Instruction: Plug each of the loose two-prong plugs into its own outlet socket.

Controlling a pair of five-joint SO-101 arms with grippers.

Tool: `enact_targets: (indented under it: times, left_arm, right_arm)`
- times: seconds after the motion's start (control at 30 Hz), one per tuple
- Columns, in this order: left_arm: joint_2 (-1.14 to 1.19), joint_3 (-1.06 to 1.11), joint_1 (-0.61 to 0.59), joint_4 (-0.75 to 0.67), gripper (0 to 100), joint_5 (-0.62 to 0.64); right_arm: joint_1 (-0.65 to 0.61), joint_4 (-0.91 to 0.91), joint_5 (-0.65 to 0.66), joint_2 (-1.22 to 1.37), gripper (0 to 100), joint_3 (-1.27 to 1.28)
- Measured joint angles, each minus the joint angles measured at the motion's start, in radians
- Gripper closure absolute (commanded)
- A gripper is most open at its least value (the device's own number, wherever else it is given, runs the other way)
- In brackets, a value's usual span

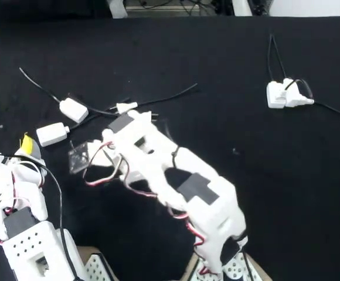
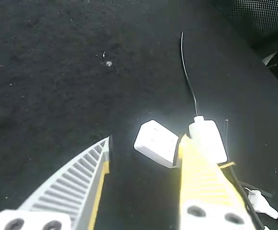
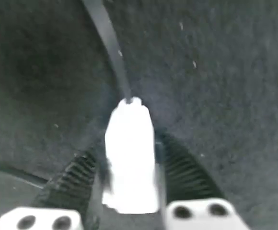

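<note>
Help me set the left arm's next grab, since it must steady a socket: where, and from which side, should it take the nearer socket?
Probably best to take the nearer socket by its two long side walls, at mid-body, coming straight down. It lies flat on the table, a low block with parallel sides. The left pincer stands open close by.

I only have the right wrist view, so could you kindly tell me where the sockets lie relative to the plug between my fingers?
Observer: In the high view, two sockets lie left of that plug; the nearer socket trails a black cable.
Operator: Thanks. Where is the left arm?
Observer: The left gripper is open, beside the farther socket.
Operator: Is any plug already in?
Observer: Yes, a seated plug sits in a third socket at the far right.
</note>
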Motion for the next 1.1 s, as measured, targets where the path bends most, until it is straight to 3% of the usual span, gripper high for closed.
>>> enact_targets:
  times: [0.3,0.47,0.73,0.9,1.1]
  left_arm:
    - [0.000,0.000,0.000,0.000,77,0.000]
    - [0.000,0.000,0.015,0.000,77,0.000]
    - [0.000,-0.002,0.046,0.000,77,0.000]
    - [0.000,-0.002,0.052,0.000,77,0.000]
    - [0.000,-0.002,0.054,0.000,77,0.000]
  right_arm:
    - [0.163,0.127,-0.318,-0.241,98.8,-0.008]
    - [0.405,0.075,-0.419,-0.396,98.8,-0.009]
    - [0.838,-0.101,-0.471,-0.400,98.8,-0.009]
    - [0.924,-0.272,-0.473,-0.275,98.8,-0.009]
    - [0.925,-0.367,-0.505,-0.130,98.8,-0.040]
